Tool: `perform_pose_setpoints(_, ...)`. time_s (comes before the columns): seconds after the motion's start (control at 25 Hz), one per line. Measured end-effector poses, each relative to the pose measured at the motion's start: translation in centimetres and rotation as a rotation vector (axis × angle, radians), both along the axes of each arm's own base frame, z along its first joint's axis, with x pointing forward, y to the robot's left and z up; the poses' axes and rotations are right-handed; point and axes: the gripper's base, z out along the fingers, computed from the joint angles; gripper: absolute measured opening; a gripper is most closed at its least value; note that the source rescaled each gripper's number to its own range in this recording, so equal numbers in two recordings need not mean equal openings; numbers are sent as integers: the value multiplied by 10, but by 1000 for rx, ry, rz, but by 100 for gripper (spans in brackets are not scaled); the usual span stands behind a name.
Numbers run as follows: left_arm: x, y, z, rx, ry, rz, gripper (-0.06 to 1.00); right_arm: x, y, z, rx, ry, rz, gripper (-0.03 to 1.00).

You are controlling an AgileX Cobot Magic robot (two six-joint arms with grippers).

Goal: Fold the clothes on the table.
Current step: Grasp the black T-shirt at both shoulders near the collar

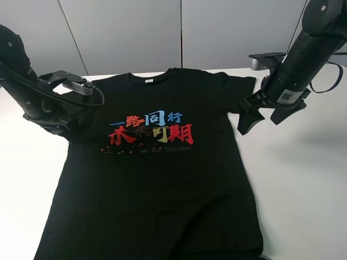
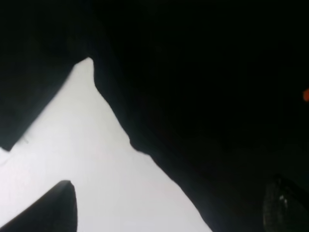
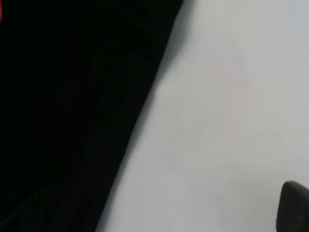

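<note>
Grey wall panels [image 1: 124, 32] stand behind a wide white worktop [image 1: 303, 179]. On it the black shirt [image 1: 157, 184] lies flat with the front up. Its collar points toward the wall, and its hem is at the near edge, where it runs out of the picture. A small white label [image 1: 149, 80] shows inside the collar. Red, blue and yellow characters [image 1: 152, 127] cross the chest, with a thin line of small letters under them.

The left arm [image 1: 30, 92] hangs low at the left-side sleeve [image 1: 100, 108]. From the high camera the left jaws are dark against dark cloth and hard to make out. In the left wrist view they stand wide. One finger [image 2: 53, 210] is over bare worktop, the other is over the cloth, and nothing is between them. Black cloth fills most of that view. A white wedge of worktop cuts into it, probably between the sleeve and the body of the shirt.

The right arm [image 1: 303, 54] reaches down from the far right. The right jaws also stand wide and hold nothing. Their two dark fingers [image 1: 250, 116] are just beside the outer edge of the right-side sleeve [image 1: 238, 89]. I cannot tell if the nearer finger touches the cloth. In the right wrist view the edge of the shirt runs slantwise with bare worktop beside it, and only one fingertip [image 3: 295, 208] shows in a corner.
</note>
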Motion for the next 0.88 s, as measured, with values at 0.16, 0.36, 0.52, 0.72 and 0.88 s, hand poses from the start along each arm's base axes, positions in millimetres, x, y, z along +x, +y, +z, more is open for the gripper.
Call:
perform_pose_setpoints(0.16, 12, -2, -10, 5, -13, 10, 100, 0, 0, -3, 2, 8, 1, 100)
perform_pose_setpoints(0.36, 15, -3, -24, 15, 19, 11, 100, 1, 1, -2, 4, 6, -1, 100)
perform_pose_setpoints(0.52, 15, -3, -31, 22, 33, 8, 100, 1, 1, -2, 4, 1, 4, 100)
perform_pose_setpoints(0.72, 17, -4, -39, 24, 36, 7, 100, 1, 1, -2, 4, 0, 10, 100)
perform_pose_setpoints(0.88, 19, -4, -39, 18, 15, 7, 100, 1, 1, -2, 5, -2, 13, 100)
